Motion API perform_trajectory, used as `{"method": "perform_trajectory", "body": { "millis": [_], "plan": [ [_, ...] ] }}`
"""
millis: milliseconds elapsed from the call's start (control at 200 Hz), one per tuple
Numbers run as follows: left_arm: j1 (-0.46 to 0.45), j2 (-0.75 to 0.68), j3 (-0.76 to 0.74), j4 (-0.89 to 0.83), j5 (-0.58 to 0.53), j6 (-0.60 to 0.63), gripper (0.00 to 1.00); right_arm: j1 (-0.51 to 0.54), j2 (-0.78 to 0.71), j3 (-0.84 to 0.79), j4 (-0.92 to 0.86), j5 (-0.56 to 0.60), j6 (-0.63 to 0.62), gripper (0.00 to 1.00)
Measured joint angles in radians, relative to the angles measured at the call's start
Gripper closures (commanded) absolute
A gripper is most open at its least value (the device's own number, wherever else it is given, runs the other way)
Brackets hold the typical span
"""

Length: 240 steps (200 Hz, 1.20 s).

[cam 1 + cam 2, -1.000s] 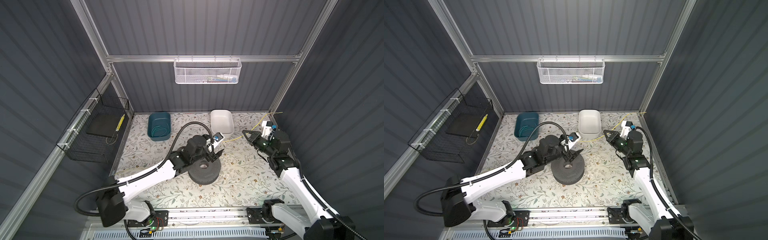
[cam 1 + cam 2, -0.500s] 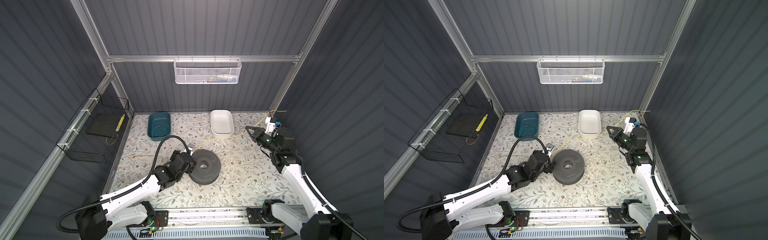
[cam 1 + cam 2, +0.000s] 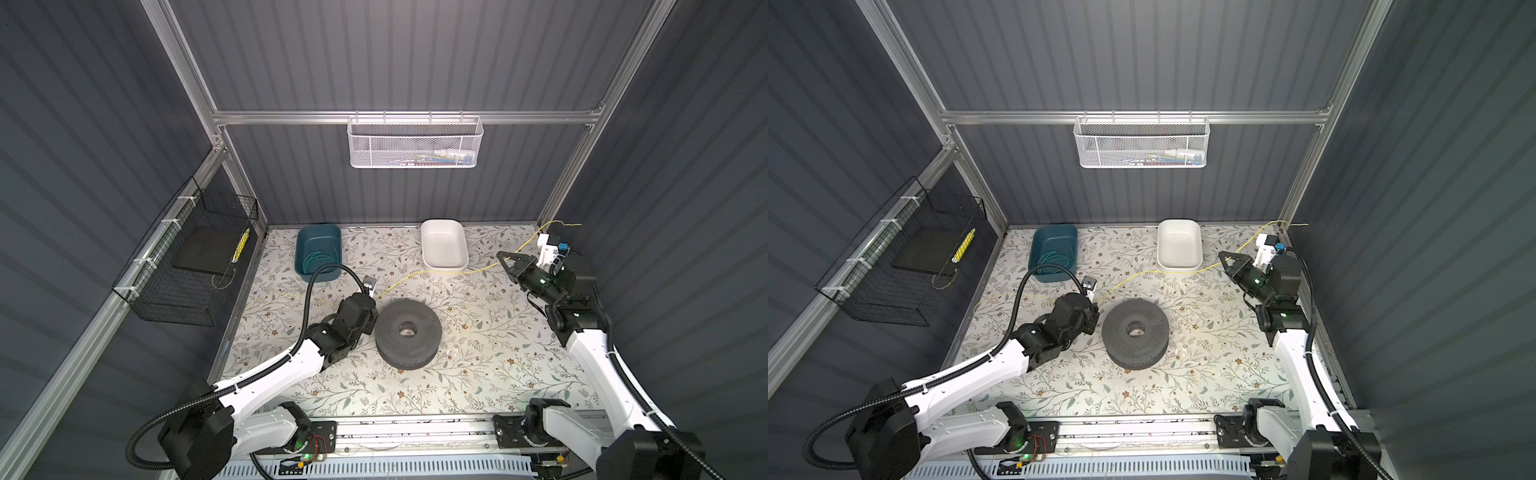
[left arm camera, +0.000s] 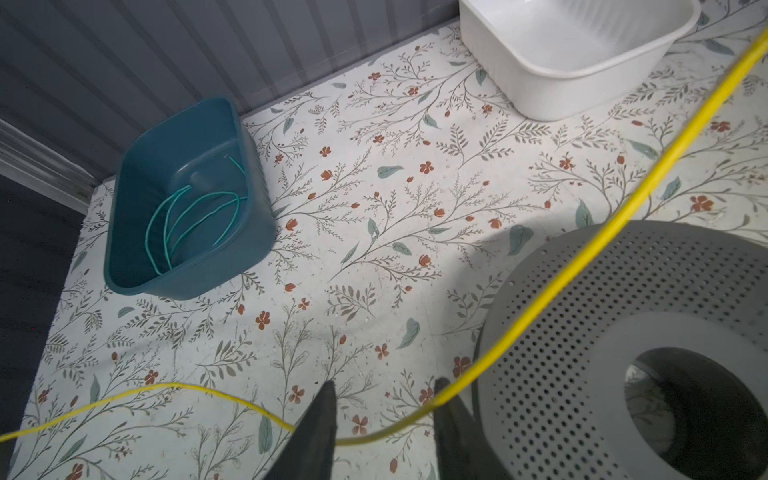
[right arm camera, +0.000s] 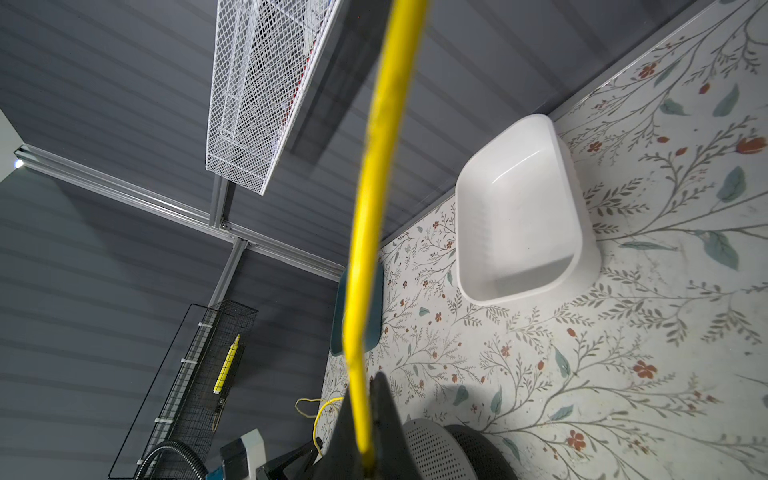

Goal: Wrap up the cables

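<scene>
Clamped shut on the yellow cable with the right tool, up near the right wall. Strung from there past the front of the white tub to the left tool, low beside the grey perforated spool. Parted partway there, with the cable lying across the gap, not pinched. Trailing on leftward over the flowered worktop.

Two high overhead views of the table; two close, low wrist views.
</scene>
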Motion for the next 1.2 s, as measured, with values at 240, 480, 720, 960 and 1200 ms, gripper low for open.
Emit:
{"method": "perform_trajectory", "body": {
  "millis": [240,480,720,960,1200],
  "plan": [
    [-0.001,0.023,-0.009,0.042,0.068,0.030,1.00,-0.023,0.035,0.037,0.014,-0.024,0.018,1.00],
    [-0.002,0.113,0.066,0.043,0.138,0.063,1.00,-0.047,0.164,0.116,0.051,-0.037,0.026,1.00],
    [-0.014,0.140,0.112,0.043,0.206,0.072,1.00,-0.095,0.277,0.166,0.060,-0.064,0.060,0.43],
    [-0.066,0.227,0.267,0.047,0.225,0.053,1.00,-0.138,0.266,0.116,0.066,-0.019,0.079,0.24],
    [-0.097,0.318,0.403,0.051,0.224,-0.039,1.00,-0.163,0.246,0.080,0.003,-0.023,0.046,0.17]
  ]
}}
